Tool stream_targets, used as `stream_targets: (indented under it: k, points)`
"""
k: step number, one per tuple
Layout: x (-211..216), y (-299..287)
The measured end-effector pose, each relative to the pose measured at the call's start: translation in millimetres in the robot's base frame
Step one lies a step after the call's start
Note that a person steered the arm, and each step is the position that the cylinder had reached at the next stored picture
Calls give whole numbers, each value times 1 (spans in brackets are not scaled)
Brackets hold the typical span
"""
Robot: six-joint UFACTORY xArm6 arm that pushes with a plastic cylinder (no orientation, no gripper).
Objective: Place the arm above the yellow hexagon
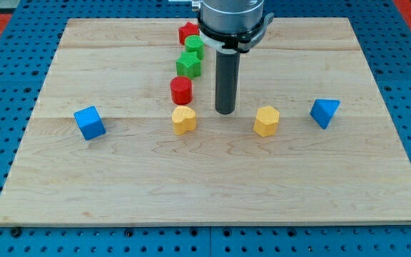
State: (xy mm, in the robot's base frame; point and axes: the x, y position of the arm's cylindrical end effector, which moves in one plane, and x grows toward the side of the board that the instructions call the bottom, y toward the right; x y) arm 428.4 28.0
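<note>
The yellow hexagon lies right of the board's middle. My tip rests on the board to the hexagon's left and slightly toward the view's top, with a clear gap between them. A yellow heart-like block lies on the tip's other side, to its left. The tip touches no block. The rod hangs straight down from the arm's dark head at the view's top.
A red cylinder, a green star, a green cylinder and a red star form a column left of the rod. A blue cube lies far left, a blue triangle far right. All sit on the wooden board.
</note>
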Motion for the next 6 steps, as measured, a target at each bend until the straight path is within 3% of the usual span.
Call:
stream_targets:
  k: [6]
  points:
    - [-11,30]
